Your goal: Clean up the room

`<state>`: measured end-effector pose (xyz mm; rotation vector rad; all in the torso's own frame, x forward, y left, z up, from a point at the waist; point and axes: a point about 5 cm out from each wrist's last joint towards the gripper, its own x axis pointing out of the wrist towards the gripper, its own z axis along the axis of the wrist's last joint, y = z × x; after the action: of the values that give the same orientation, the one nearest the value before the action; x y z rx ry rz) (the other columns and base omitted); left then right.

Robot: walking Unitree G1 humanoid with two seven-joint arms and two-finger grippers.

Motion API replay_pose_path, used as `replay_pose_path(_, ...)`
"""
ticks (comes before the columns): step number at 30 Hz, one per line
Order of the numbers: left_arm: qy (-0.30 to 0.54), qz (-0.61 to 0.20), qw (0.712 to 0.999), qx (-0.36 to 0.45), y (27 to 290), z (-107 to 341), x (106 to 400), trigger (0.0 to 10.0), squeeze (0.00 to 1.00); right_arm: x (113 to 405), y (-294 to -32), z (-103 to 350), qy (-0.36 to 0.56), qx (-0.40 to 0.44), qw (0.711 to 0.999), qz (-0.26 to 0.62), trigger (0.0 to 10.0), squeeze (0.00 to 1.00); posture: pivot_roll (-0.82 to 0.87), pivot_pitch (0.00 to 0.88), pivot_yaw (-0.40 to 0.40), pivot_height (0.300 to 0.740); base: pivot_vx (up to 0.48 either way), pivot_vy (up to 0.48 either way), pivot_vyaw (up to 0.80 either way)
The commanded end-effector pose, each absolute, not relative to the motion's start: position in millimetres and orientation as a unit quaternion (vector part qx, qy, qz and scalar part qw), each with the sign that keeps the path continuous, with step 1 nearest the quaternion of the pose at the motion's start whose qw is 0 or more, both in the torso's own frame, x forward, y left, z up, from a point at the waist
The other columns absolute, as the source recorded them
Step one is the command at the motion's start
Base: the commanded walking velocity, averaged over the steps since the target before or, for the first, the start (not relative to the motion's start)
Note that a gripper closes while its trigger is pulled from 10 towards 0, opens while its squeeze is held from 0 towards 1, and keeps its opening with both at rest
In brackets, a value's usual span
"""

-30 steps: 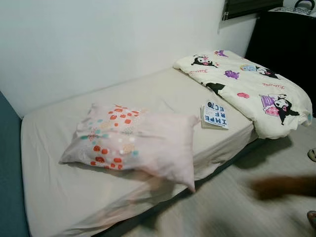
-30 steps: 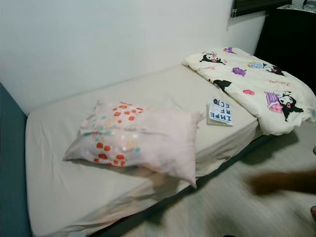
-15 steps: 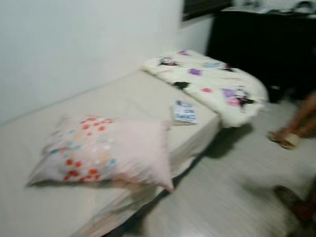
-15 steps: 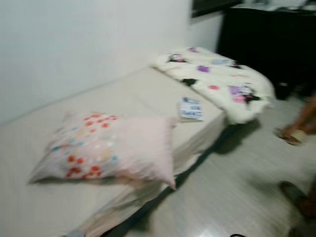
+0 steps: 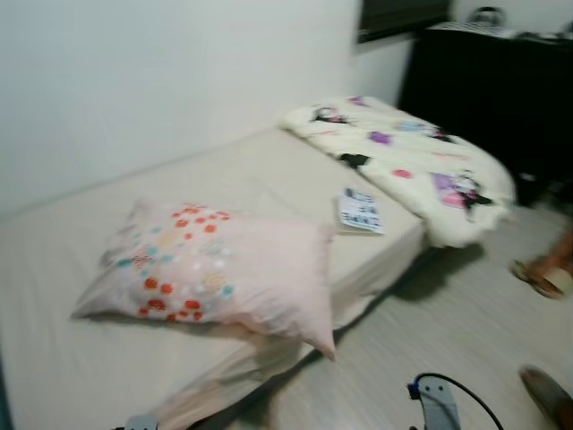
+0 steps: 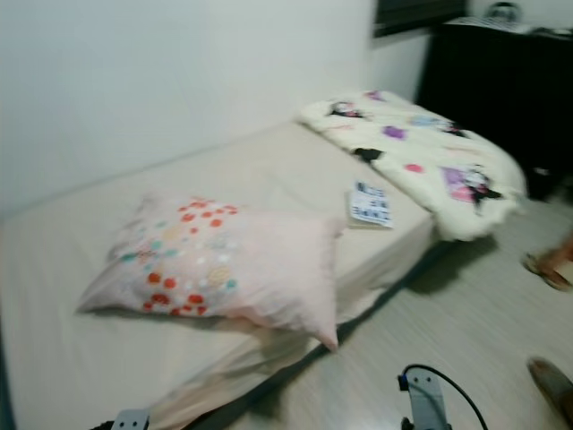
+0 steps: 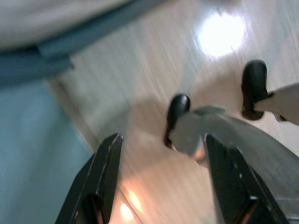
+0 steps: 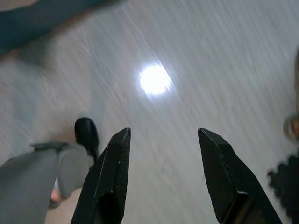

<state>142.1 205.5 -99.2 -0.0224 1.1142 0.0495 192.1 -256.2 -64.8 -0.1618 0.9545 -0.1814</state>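
Left eye view shows the whole scene shifted from a second ago: the bed sits further left and lower in frame, a strip of pale wood-grain floor (image 5: 466, 340) has opened up at the lower right, and the picture is slightly blurred. That reads as the camera turning and stepping, not as anything on the bed being moved; the robot appears to be walking along the bedside, and no tidying has yet begun.

Going left to right, the cream-sheeted mattress (image 5: 63, 358) carries a pale pink pillow with orange and teal spots (image 5: 215, 273), lying askew with one corner hanging over the mattress edge. Next comes a small white booklet with blue lettering (image 5: 360, 211), flat on the sheet near the edge, just beside a cream duvet printed with cartoon figures (image 5: 412, 166), which is bunched at the far end and spills over the side. Beyond it stands a black cabinet (image 5: 501, 90). A person's sandalled foot (image 5: 542, 278) rests on the floor at the right.

Both arms hang low, well apart from the bedding. The left gripper (image 7: 159, 186) points at the floor with its fingers spread and nothing between them, the robot's own black feet below it. The right gripper (image 8: 163, 177) likewise hangs with fingers apart over bare floor. The pillow is probably the nearest thing to straighten.
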Motion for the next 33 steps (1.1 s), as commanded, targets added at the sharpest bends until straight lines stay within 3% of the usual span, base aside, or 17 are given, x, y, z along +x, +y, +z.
replay_pose_path(1, 0.529, 0.02, 0.848, -0.007, 204.0, -99.2, 142.7, 10.0, 0.0, 183.8, -249.3, -71.3, 0.474, -0.072, 0.874, -0.075, 10.0, 0.0, -0.09, 0.048, 0.036, 0.74, 0.0, -0.454, 0.8)
replay_pose_path(5, 0.53, 0.019, 0.848, -0.007, 204.1, -99.3, 142.4, 10.0, 0.0, 181.8, -247.6, -73.0, 0.48, -0.075, 0.871, -0.068, 10.0, 0.0, -0.09, 0.048, 0.036, 0.74, 0.0, -0.457, 0.6)
replay_pose_path(15, 0.541, 0.015, 0.841, -0.009, 190.8, -105.2, 130.8, 10.0, 0.0, 177.5, -254.6, -72.6, 0.474, -0.058, 0.875, -0.087, 10.0, 0.0, -0.1, 0.054, 0.037, 0.74, 0.0, -0.458, 0.0)
replay_pose_path(23, 0.541, 0.01, 0.841, -0.013, 175.6, -107.4, 129.2, 10.0, 0.0, 184.5, -258.5, -67.9, 0.462, -0.063, 0.879, -0.098, 10.0, 0.0, -0.1, 0.055, 0.037, 0.74, 0.0, -0.458, 0.79)
replay_pose_path(33, 0.515, 0.028, 0.856, -0.014, 205.0, -96.3, 149.9, 10.0, 0.0, 199.2, -264.5, -57.7, 0.437, -0.066, 0.891, -0.105, 10.0, 0.0, -0.1, 0.056, 0.032, 0.74, 0.0, -0.13, 0.79)
